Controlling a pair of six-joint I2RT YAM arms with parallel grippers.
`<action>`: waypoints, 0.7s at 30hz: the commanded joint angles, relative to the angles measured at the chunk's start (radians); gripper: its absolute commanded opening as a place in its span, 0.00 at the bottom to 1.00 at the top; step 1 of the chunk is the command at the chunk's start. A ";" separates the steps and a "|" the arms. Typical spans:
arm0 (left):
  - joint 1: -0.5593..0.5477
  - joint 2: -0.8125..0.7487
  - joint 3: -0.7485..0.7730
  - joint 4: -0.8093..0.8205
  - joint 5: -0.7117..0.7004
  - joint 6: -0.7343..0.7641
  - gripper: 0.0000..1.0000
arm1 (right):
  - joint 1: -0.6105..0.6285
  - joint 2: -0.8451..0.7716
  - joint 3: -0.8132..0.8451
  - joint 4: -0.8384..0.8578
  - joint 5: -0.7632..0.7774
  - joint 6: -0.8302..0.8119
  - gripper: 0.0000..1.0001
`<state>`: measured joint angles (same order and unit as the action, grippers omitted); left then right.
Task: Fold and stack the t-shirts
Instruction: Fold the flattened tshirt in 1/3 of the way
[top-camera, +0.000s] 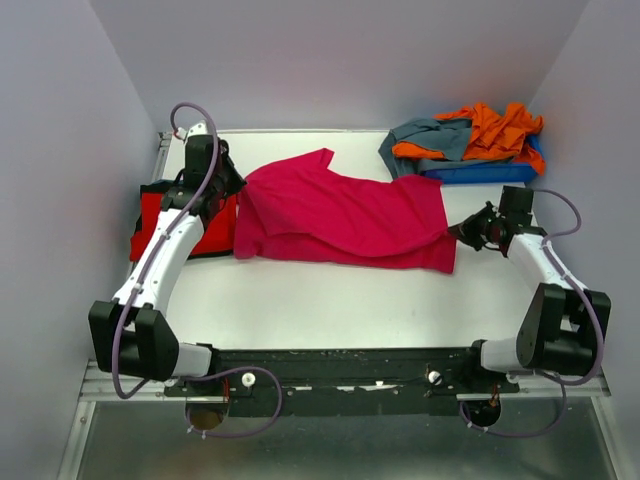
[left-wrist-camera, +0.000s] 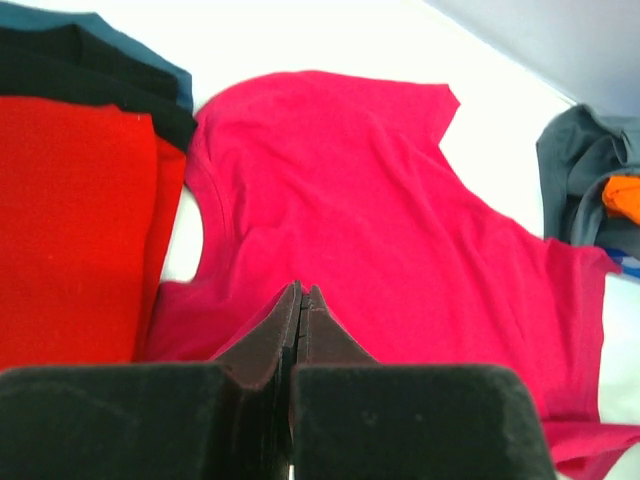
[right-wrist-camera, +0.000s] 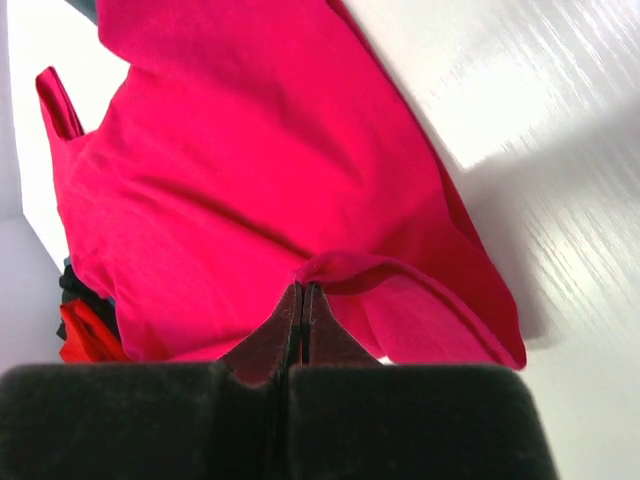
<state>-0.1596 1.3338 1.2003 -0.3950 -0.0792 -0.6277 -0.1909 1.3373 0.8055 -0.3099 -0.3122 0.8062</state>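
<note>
The magenta-pink t-shirt (top-camera: 340, 215) is laid out wrinkled mid-table (top-camera: 350, 310), not yet folded. Its right edge is pinched by the closed right gripper (right-wrist-camera: 302, 290). The left gripper (left-wrist-camera: 302, 295) is pressed together over its left side; a hold cannot be confirmed. A folded red t-shirt (left-wrist-camera: 70, 220) is stacked at the left. An orange t-shirt (top-camera: 500, 130) and a grey-teal t-shirt (top-camera: 435, 135) are left heaped on the blue tray (top-camera: 480, 173).

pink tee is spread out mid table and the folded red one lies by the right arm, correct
Not quite: the folded red t-shirt lies by the left arm, not the right, as the top external view shows. The pink t-shirt is indeed spread out mid table.
</note>
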 joint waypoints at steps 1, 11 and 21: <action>-0.001 0.085 0.082 0.036 -0.068 0.022 0.00 | -0.004 0.094 0.073 0.057 -0.034 -0.001 0.01; 0.009 0.309 0.261 -0.010 -0.067 0.048 0.00 | -0.004 0.244 0.198 0.058 -0.024 0.010 0.01; 0.014 0.354 0.295 -0.011 -0.096 0.030 0.00 | -0.005 0.327 0.259 0.051 -0.027 0.031 0.01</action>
<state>-0.1543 1.6760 1.4532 -0.3946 -0.1211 -0.5953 -0.1909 1.6398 1.0359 -0.2737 -0.3298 0.8215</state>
